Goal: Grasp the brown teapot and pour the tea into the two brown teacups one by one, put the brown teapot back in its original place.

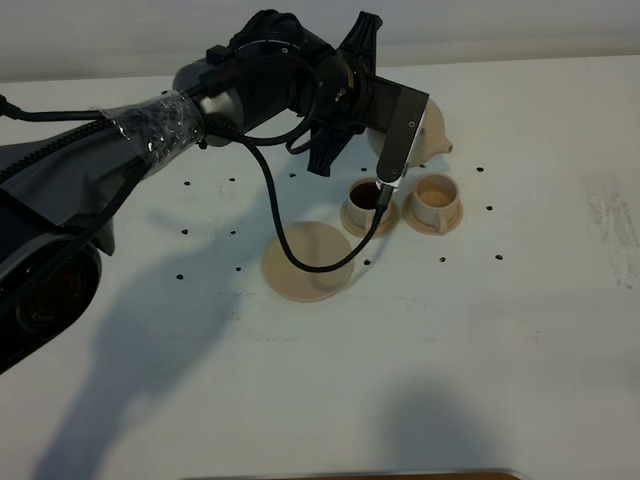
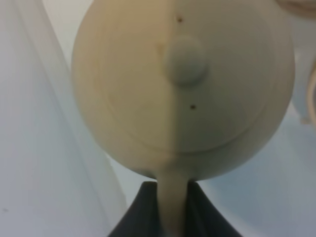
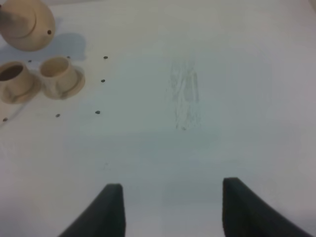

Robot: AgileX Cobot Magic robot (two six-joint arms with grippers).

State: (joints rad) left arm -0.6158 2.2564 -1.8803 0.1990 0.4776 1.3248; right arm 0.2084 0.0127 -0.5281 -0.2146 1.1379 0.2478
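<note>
Left gripper (image 2: pixel 173 213) was clamped on the teapot (image 2: pixel 182 84) handle, pot aloft beyond the bare saucer (image 1: pixel 308 262). Near cup (image 1: pixel 367 197) had tea, far cup (image 1: pixel 436 192) looked empty. Second pour and put-back not yet done. Right gripper (image 3: pixel 170 207) gaped, holding nothing

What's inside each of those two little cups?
The cup beside the big saucer holds dark tea, though the arm's camera block covers part of its rim. The other cup shows only a pale inside, no dark liquid visible.
</note>
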